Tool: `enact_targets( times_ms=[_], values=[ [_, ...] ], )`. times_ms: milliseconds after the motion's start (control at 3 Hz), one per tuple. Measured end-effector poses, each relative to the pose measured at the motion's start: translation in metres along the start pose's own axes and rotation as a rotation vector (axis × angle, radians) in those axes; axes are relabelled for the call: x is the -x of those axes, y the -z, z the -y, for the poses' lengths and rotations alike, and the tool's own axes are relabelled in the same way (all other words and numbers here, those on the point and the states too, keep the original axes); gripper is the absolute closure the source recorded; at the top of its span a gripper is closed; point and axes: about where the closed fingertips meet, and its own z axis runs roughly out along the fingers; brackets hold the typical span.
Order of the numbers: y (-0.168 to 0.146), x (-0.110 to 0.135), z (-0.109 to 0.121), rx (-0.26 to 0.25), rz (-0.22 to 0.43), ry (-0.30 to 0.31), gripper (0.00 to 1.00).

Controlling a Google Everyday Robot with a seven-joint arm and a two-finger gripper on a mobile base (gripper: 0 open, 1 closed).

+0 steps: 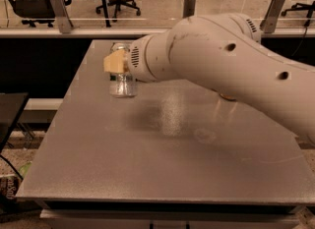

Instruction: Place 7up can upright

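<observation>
The 7up can (123,86), silver-white, stands upright at the far left of the grey table (162,164), its base at or just above the surface. My gripper (121,67) is at the end of the big white arm (221,71) that reaches in from the right. It is shut on the can's upper half, with a yellowish finger (115,62) showing on the can's left side. The top of the can is partly hidden behind the gripper.
A small part of a copper-orange can (227,97) peeks out under the arm at the right. The table's left edge (59,115) lies close to the 7up can. Office chairs (113,2) and posts stand behind a rail beyond the table.
</observation>
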Motion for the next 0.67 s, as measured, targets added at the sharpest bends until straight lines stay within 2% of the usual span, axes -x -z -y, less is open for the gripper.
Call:
enact_targets(
  times_ms=[333,667],
  values=[
    [0.0012,-0.0004,0.0031,-0.002,-0.001,0.096,1.0],
    [0.0011,-0.0002,0.004,-0.006,-0.002,0.101,1.0]
  ],
)
